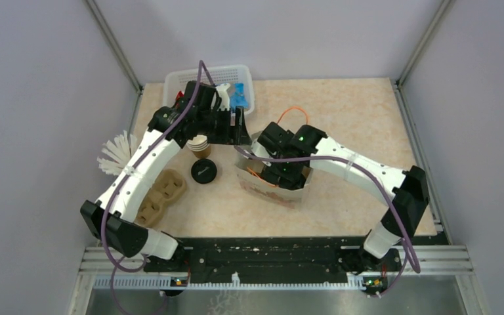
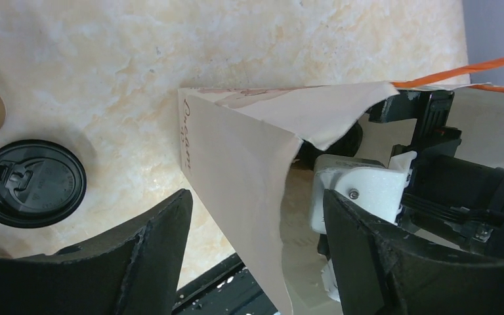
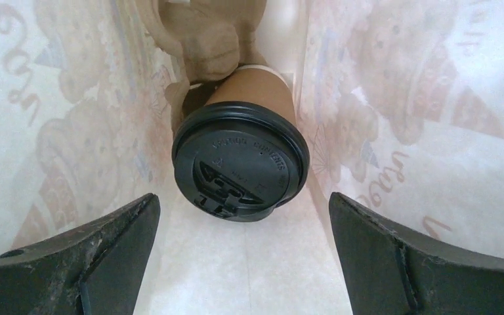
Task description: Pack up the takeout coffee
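From above, I see a beige marbled surface (image 1: 348,111), grey walls (image 1: 269,33) and a paper bag (image 1: 272,190). At my left wrist, the left pincer (image 2: 257,197) gapes, with the bag's edge between its fingers. At my right wrist, the right pincer (image 3: 241,197) stands wide; the takeout coffee (image 3: 239,161), brown and black-lidded, sits inside the bag.

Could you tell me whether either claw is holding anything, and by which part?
Nothing is held: the right claw gapes clear of the takeout coffee inside the paper bag, and the left claw straddles the bag's edge, open.
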